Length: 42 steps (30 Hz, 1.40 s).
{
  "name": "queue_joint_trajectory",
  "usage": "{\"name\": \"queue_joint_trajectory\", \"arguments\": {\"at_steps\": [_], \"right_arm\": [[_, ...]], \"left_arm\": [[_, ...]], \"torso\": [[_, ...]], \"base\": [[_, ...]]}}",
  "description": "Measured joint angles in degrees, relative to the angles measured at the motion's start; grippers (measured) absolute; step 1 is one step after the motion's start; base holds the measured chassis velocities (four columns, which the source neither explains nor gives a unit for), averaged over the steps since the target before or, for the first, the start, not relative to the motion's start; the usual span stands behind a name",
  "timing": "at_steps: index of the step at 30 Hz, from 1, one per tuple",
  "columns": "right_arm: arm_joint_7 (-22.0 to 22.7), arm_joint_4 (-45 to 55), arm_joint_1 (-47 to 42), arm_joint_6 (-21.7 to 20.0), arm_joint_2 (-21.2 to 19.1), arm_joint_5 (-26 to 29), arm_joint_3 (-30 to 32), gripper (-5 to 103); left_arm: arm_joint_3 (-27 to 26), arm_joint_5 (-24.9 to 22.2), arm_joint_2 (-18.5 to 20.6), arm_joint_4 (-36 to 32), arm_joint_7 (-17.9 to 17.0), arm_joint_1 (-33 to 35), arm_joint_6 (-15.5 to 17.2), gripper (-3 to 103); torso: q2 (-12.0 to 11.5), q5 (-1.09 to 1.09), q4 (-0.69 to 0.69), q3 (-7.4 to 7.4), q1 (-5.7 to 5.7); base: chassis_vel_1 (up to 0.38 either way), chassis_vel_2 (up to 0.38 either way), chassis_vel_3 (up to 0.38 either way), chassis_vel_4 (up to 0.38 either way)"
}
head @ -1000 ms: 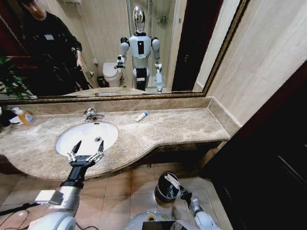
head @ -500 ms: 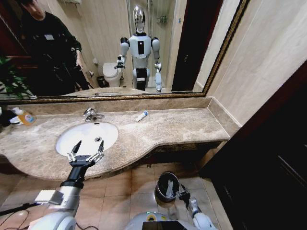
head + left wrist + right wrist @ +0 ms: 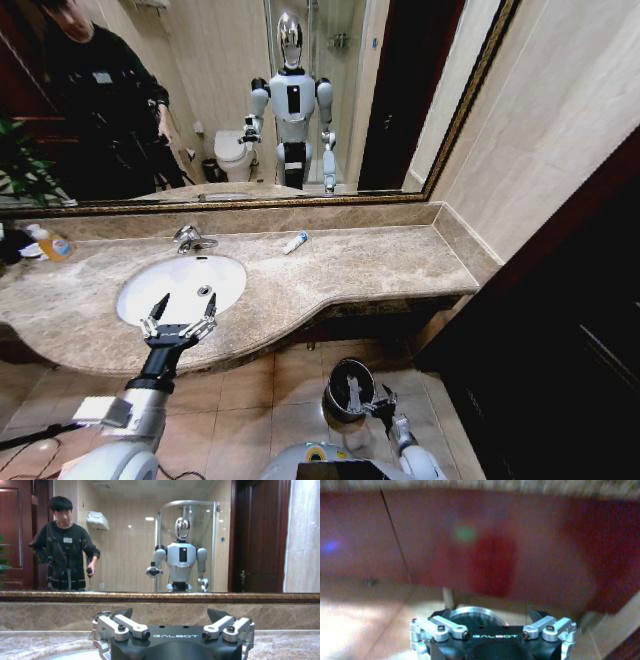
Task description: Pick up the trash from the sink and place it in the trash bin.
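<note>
Hovering spread left pincer (image 3: 180, 318) over sink (image 3: 140, 285) front rim, released right pincer (image 3: 377, 404) beside trash bin (image 3: 340, 372) rim.

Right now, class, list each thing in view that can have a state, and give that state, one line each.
Left tool: open, empty, hovering over the sink's front rim.
Right tool: open, low beside the trash bin.
Sink: no trash in the basin, no water visible.
Trash bin: upright on the floor, a white piece inside.
White tube: lying on the counter to the right of the sink.
</note>
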Motion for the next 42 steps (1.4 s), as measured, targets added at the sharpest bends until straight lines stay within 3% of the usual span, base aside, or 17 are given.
{"name": "queue_joint_trajectory", "arguments": {"at_steps": [3, 10, 13, 15, 18, 23, 29, 33, 39, 42], "right_arm": [[0.2, 8.9, -4.9, -0.4, -2.7, 3.2, 0.4, 100], [2.8, 24.8, -12.0, 1.4, -4.8, 6.4, 4.1, 100], [4.7, 38.0, -15.1, -0.7, -6.3, 9.4, 5.9, 100], [5.0, 40.0, -15.3, -1.3, -6.7, 9.8, 6.0, 100], [7.3, 48.9, -13.5, -5.3, -9.4, 10.9, 4.6, 100], [7.1, 51.1, -6.3, -10.4, -13.6, 13.2, 0.9, 100], [5.4, 48.0, -0.2, -12.0, -16.7, 15.8, -1.9, 100], [5.1, 44.6, 8.8, -14.1, -20.2, 20.3, -7.7, 100], [5.2, 40.9, 19.6, -16.4, -21.2, 24.0, -14.9, 100], [6.4, 36.3, 28.3, -18.3, -19.4, 26.3, -21.9, 100]], "left_arm": [[0.0, 0.0, 0.0, 0.0, 0.0, 0.0, 0.0, 100], [0.0, 0.0, 0.0, 0.0, 0.0, 0.0, 0.0, 100], [0.0, 0.0, 0.0, 0.0, 0.0, 0.0, 0.0, 100], [0.0, 0.0, 0.0, 0.0, 0.0, 0.0, 0.0, 100], [0.0, 0.0, 0.0, 0.0, 0.0, 0.0, 0.0, 100], [0.0, 0.0, 0.0, 0.0, 0.0, 0.0, 0.0, 100], [0.0, 0.0, 0.0, 0.0, 0.0, 0.0, 0.0, 100], [0.0, 0.0, 0.0, 0.0, 0.0, 0.0, 0.0, 100], [0.0, 0.0, 0.0, 0.0, 0.0, 0.0, 0.0, 100], [0.0, 0.0, 0.0, 0.0, 0.0, 0.0, 0.0, 100]], "torso": [[0.0, -0.01, -0.01, 0.00, 0.00], [0.0, -0.02, -0.01, 0.00, -0.01], [0.0, -0.01, -0.01, 0.00, -0.01], [0.0, -0.02, -0.01, 0.00, -0.01], [0.0, -0.01, -0.01, 0.00, -0.01], [0.0, 0.01, 0.01, 0.00, 0.00], [0.0, 0.01, 0.00, 0.00, 0.00], [0.0, 0.00, -0.01, 0.01, 0.00], [0.0, -0.01, 0.00, 0.01, 0.01], [0.0, -0.01, 0.00, 0.01, 0.01]], "base": [[0.000, 0.000, 0.000, 0.000], [0.000, 0.000, 0.000, 0.000], [0.000, 0.000, 0.000, 0.000], [0.000, 0.000, 0.000, 0.000], [0.000, 0.000, 0.000, 0.000], [0.000, 0.000, 0.000, 0.000], [0.000, 0.000, 0.000, 0.000], [0.000, 0.000, 0.000, 0.000], [0.000, 0.000, 0.000, 0.000], [0.000, 0.000, 0.000, 0.000]]}}
